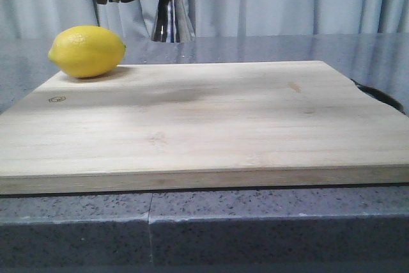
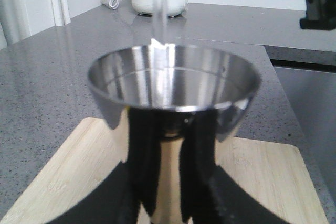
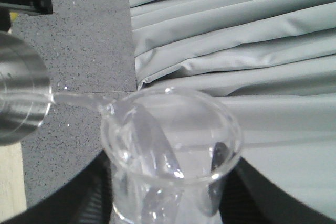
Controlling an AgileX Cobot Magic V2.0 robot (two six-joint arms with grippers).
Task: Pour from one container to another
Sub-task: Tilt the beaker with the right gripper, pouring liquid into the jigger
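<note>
My left gripper (image 2: 172, 182) is shut on the narrow waist of the shiny steel jigger (image 2: 173, 85) and holds it upright above the wooden board. In the front view only the jigger's lower cone (image 1: 171, 20) shows, under the black arm at the top edge. The clear glass beaker (image 3: 170, 140) sits tilted in my right gripper (image 3: 170, 198), which is shut on its body. A thin clear stream (image 3: 79, 99) runs from the beaker's lip to the jigger's rim (image 3: 21, 103). That stream (image 2: 160, 9) falls into the jigger's open top cup. The beaker is out of the front view.
A yellow lemon (image 1: 87, 50) lies on the far left corner of the wooden cutting board (image 1: 204, 126), which rests on a grey speckled counter (image 1: 255, 228). A black handle (image 1: 380, 97) sticks out past the board's right edge. A grey curtain hangs behind.
</note>
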